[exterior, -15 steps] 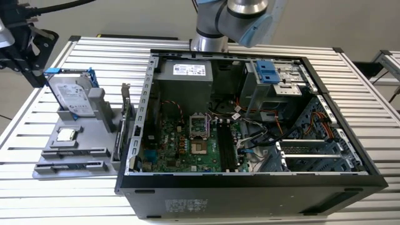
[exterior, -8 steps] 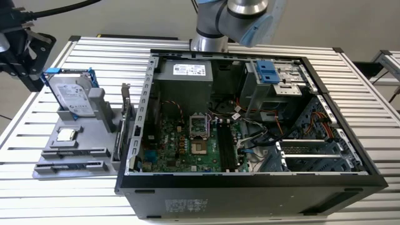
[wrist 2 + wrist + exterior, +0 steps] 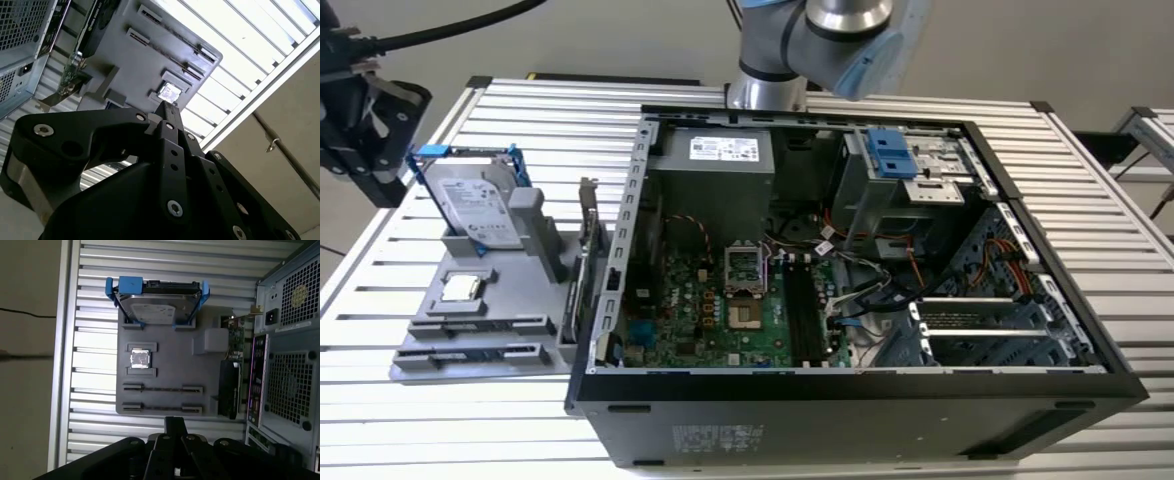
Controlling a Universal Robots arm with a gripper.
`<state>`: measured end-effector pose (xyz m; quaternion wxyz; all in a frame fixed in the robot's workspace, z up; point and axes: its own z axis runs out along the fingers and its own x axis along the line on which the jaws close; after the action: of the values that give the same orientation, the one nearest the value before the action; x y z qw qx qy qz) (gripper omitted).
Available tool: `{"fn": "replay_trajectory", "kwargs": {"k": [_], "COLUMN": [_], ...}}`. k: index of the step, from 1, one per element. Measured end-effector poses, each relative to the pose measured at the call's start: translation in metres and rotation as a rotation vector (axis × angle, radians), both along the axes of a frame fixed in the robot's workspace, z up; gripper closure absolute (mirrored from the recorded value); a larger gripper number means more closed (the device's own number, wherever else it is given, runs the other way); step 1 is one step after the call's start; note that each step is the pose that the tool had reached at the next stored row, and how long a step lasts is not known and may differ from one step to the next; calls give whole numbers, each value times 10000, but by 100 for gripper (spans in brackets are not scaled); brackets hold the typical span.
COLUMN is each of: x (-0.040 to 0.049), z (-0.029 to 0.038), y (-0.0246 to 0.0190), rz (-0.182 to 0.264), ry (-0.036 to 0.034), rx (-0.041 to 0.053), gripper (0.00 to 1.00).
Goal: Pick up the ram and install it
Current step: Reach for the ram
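Note:
My black gripper [image 3: 380, 185] hangs at the exterior view's left, off the far corner of the grey fixture plate [image 3: 487, 375]. In both wrist views its fingers [image 3: 167, 114] [image 3: 175, 424] are pressed together with nothing between them. Two long stick holders [image 3: 162, 389] [image 3: 162, 409] on the plate each hold a thin memory stick. The ram is in view. On the motherboard [image 3: 707, 320] inside the open computer case [image 3: 854, 385], long black memory slots [image 3: 803, 310] run beside the processor socket. I cannot tell whether a stick sits in them.
On the plate stand a silver hard drive in a blue frame [image 3: 474, 205] [image 3: 157, 307], a small square chip [image 3: 460, 288] [image 3: 140, 360] and a tall card with a metal bracket [image 3: 587, 260]. The slatted metal table [image 3: 440, 430] ends close to the exterior view's left.

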<state>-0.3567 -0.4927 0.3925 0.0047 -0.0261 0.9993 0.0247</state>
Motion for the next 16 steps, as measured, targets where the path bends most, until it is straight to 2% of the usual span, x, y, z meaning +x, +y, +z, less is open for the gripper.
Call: {"fn": "replay_trajectory", "kwargs": {"k": [11, 16], "x": [0, 0], "z": [0, 0], "y": [-155, -168], "rz": [0, -1], "ry": [0, 0], "rx": [0, 0], "gripper": [100, 100]}}
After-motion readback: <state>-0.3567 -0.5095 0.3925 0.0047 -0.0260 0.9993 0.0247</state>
